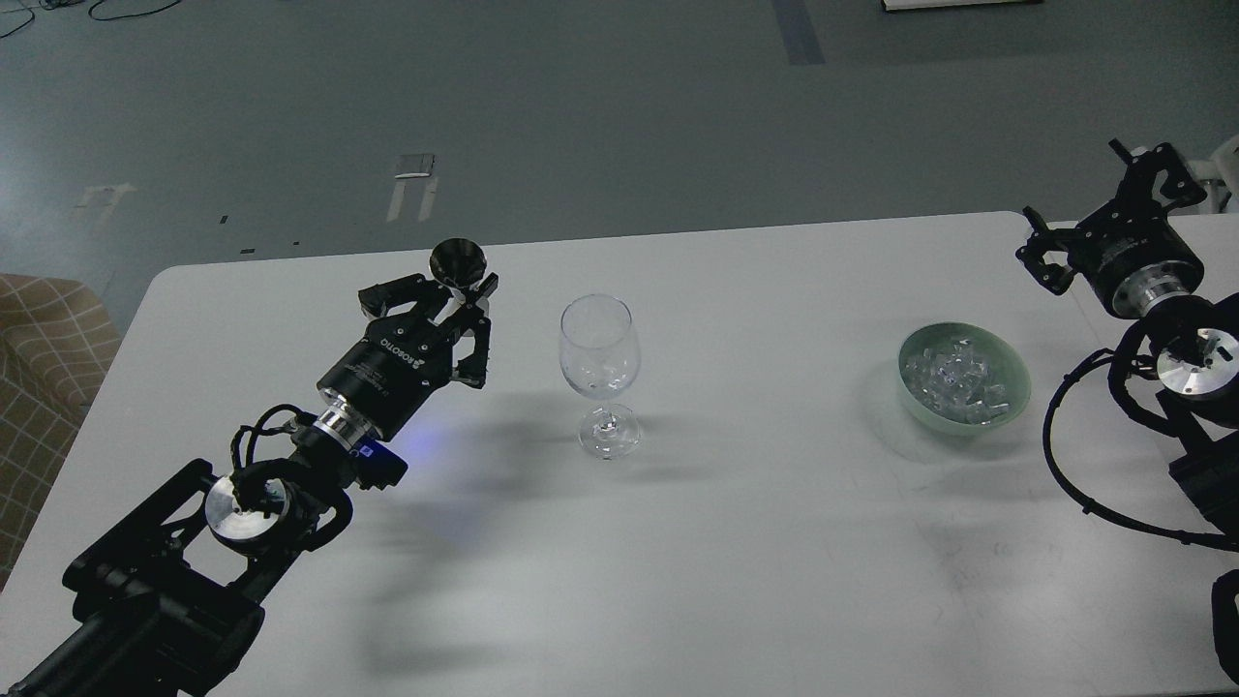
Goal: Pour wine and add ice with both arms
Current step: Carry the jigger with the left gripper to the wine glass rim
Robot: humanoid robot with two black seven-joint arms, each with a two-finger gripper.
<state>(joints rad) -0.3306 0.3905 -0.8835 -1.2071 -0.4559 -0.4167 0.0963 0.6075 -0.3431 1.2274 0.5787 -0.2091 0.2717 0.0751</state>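
A clear stemmed wine glass (600,368) stands upright at the middle of the white table (678,542). My left gripper (455,290) is shut on a small metal cup (458,263), held above the table just left of the glass rim. The wine inside the cup is hidden. The ice (958,380), many small clear chunks, lies in a pale green bowl (1007,397) at the right. My right gripper (1113,208) is open and empty, raised behind and to the right of the bowl.
A checked cushion (39,339) sits off the table's left edge. The far table edge runs just behind the cup and the right gripper. Black cables (1074,484) loop from my right arm over the table's right side.
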